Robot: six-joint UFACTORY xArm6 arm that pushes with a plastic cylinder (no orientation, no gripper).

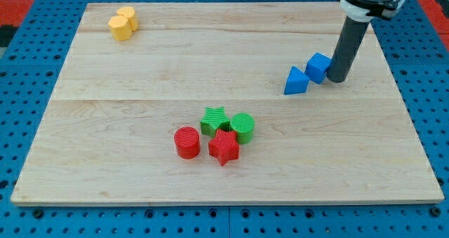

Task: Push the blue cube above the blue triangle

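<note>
Blue cube (318, 67) lies near the board's right edge, in its upper half. Our tip (337, 79) stands just to the view's right of the cube, touching or all but touching its right face; we cannot tell which. The rod (346, 47) rises from there to the view's top edge. It is a plain rod end: no jaws to spread or close, nothing pinched.

Blue triangle (295, 81) sits just to the lower left of the cube, the two touching or nearly so.

Further out, toward the middle of the bottom edge, we note a tight cluster: green star (214, 119), green cylinder (243, 126), red star (224, 147), red cylinder (187, 142). Two yellow blocks (123, 23), pressed together, sit at the board's (140, 62) top left corner.
</note>
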